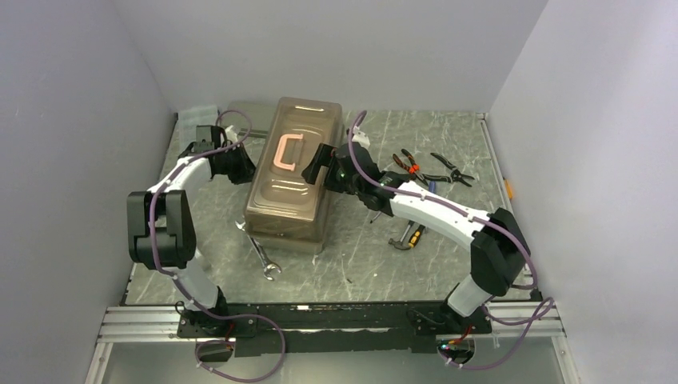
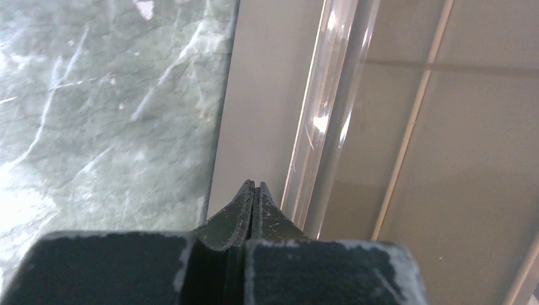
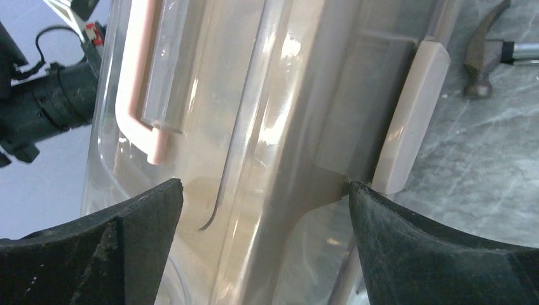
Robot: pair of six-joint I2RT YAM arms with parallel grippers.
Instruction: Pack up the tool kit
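Note:
The tan-brown toolbox (image 1: pixel 289 180) stands mid-table, its smoky lid down and its pink handle (image 1: pixel 288 150) on top. My left gripper (image 1: pixel 248 170) is shut and empty, its tips (image 2: pixel 254 187) close to the box's left wall (image 2: pixel 267 95). My right gripper (image 1: pixel 317 166) is open over the lid's right edge (image 3: pixel 267 114), its fingers (image 3: pixel 149 213) straddling that edge near a cream latch (image 3: pixel 410 121). The pink handle (image 3: pixel 136 82) shows beyond them. A steel wrench (image 1: pixel 264 256) lies in front of the box. Pliers (image 1: pixel 409 164) and a hammer (image 1: pixel 402 239) lie to its right.
A second pair of pliers (image 1: pixel 452 169) lies further right. A small grey case (image 1: pixel 197 120) and a clear box (image 1: pixel 244 110) sit at the back left. Grey walls close in the table on three sides. The hammer head (image 3: pixel 483 54) lies on the marbled tabletop (image 3: pixel 483 178).

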